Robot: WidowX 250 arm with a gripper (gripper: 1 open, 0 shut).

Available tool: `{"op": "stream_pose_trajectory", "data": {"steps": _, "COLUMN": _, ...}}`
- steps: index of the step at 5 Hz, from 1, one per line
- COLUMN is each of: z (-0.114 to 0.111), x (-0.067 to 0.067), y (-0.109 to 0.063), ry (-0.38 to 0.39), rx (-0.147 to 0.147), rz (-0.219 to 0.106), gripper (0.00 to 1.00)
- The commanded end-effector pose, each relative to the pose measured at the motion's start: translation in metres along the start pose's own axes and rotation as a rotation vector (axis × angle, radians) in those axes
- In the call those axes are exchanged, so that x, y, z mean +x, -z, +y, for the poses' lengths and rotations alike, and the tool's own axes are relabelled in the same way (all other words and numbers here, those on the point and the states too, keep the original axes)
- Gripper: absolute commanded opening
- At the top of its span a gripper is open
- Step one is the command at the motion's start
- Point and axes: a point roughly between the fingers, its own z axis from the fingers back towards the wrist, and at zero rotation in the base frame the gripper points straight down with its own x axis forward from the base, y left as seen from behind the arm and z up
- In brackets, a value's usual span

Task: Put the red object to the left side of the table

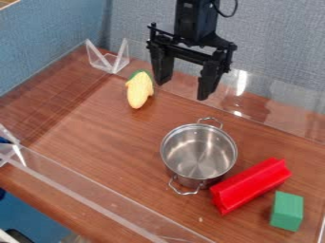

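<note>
The red object [250, 185] is a bright red long block lying flat near the right front of the table [89, 109], between the steel pot and a green block. My gripper [185, 80] hangs at the back centre, pointing down, its black fingers spread apart with nothing between them. It stands well away from the red object, up and to the left of it in the picture.
A steel pot [200, 155] with small handles stands just left of the red block. A small green block [288, 210] lies at the front right. A yellow toy corn cob [139, 91] rests left of the gripper. Low clear acrylic walls [76, 188] edge the tabletop.
</note>
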Motion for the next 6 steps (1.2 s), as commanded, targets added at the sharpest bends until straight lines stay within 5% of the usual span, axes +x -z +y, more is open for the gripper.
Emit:
{"op": "stream_pose_trajectory", "data": {"steps": 1, "z": -0.003, "x": -0.003, "y": 0.003, "ry": 0.041, "rx": 0.0, "rz": 0.013, "gripper": 1.0}}
{"op": "stream_pose_trajectory", "data": {"steps": 2, "z": -0.022, "x": -0.004, "y": 0.018, "ry": 0.211, "rx": 0.003, "rz": 0.021, "gripper": 1.0}}
{"op": "stream_pose_trajectory", "data": {"steps": 3, "z": -0.051, "x": -0.011, "y": 0.029, "ry": 0.302, "rx": 0.005, "rz": 0.018, "gripper": 1.0}}
{"op": "stream_pose_trajectory", "data": {"steps": 6, "z": -0.114, "x": -0.013, "y": 0.072, "ry": 0.495, "rx": 0.018, "rz": 0.024, "gripper": 1.0}}
